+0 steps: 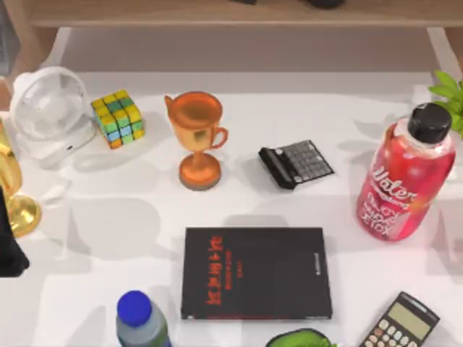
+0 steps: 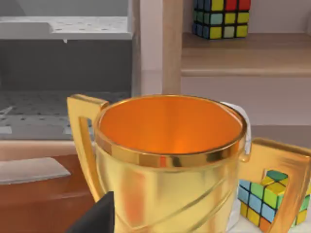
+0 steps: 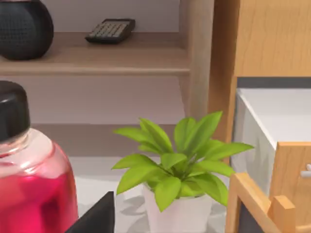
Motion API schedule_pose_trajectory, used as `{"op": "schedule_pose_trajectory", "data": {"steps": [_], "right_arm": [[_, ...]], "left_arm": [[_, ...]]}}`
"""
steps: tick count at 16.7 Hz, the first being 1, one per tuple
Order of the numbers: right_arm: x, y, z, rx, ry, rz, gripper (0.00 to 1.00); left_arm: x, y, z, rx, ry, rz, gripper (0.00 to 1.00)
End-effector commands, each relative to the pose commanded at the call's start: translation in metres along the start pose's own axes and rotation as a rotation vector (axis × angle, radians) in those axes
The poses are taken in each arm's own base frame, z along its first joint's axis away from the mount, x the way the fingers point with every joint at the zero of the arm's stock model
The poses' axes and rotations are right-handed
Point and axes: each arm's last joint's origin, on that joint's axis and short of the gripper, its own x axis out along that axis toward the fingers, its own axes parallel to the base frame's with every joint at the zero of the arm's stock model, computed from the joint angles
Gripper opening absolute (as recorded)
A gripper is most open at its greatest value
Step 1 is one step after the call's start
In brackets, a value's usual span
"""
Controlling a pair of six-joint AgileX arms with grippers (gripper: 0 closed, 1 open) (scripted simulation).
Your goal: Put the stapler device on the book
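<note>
The black book (image 1: 257, 273) with red lettering lies flat near the table's front, at the middle. A green, black-edged thing (image 1: 300, 338) pokes in at the front edge just below the book; I cannot tell if it is the stapler. My left arm (image 1: 9, 249) is parked at the left edge beside a gold trophy (image 1: 16, 199). A dark part of the left gripper (image 2: 97, 218) shows just in front of that trophy (image 2: 170, 165). A dark part of the right gripper (image 3: 96, 216) shows by the red bottle (image 3: 29, 189) and a potted plant (image 3: 177, 170).
Behind the book stand an orange trophy (image 1: 197, 141), a small black calculator (image 1: 296, 164), a colour cube (image 1: 118, 118) and a white fan (image 1: 47, 108). The red bottle (image 1: 406, 177) is at the right, another calculator (image 1: 400, 323) front right, and a blue-capped bottle (image 1: 139, 318) front left.
</note>
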Motion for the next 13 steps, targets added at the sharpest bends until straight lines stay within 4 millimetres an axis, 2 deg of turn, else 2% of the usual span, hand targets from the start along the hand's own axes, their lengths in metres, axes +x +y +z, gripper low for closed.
{"op": "schedule_pose_trajectory", "data": {"steps": [3,6,10,13], "right_arm": [[0.0,0.0,0.002,0.0,0.007,0.001,1.0],[0.001,-0.001,0.017,-0.005,0.077,0.004,1.0],[0.015,-0.003,0.062,-0.034,0.258,0.003,1.0],[0.045,-0.007,0.106,-0.077,0.429,0.003,1.0]], "left_arm": [[0.0,0.0,0.0,0.0,0.0,0.0,1.0],[0.0,0.0,0.0,0.0,0.0,0.0,1.0],[0.0,0.0,0.0,0.0,0.0,0.0,1.0],[0.0,0.0,0.0,0.0,0.0,0.0,1.0]]}}
